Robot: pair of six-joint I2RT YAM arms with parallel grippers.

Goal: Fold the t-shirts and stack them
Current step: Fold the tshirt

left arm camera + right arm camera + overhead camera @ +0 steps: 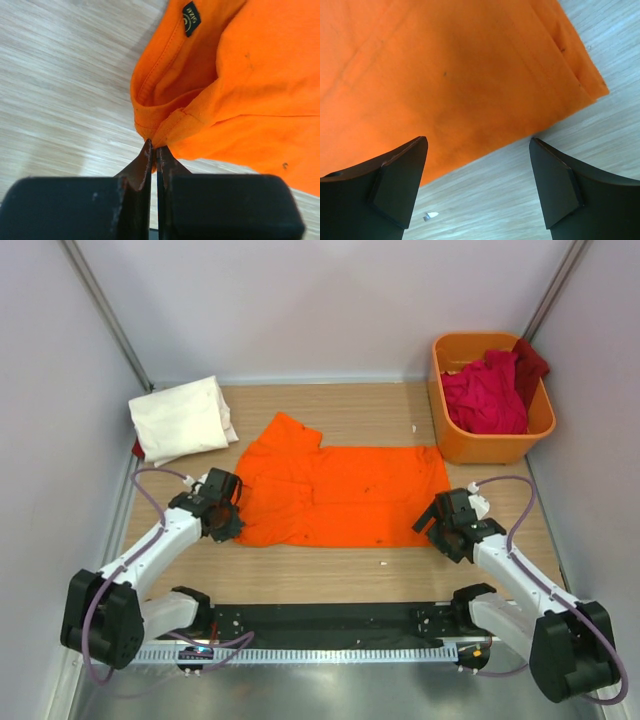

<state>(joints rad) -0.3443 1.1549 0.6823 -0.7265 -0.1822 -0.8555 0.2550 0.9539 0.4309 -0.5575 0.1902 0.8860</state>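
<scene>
The bright orange t-shirt (340,495) lies spread on the wooden table (300,575), partly folded, one sleeve pointing to the back left. My left gripper (228,517) is shut on its near left edge by the collar (165,90); the cloth is pinched between the fingertips (147,152). My right gripper (437,525) is open and empty, at the shirt's near right corner (590,90), partly over the cloth. A folded cream-white t-shirt (182,418) lies at the back left. Crimson and dark red t-shirts (488,390) are heaped in the tub.
An orange plastic tub (490,445) stands at the back right. A sliver of red cloth (137,448) shows under the cream shirt. A small white scrap (431,216) lies on the table near my right gripper. Grey walls close in on both sides.
</scene>
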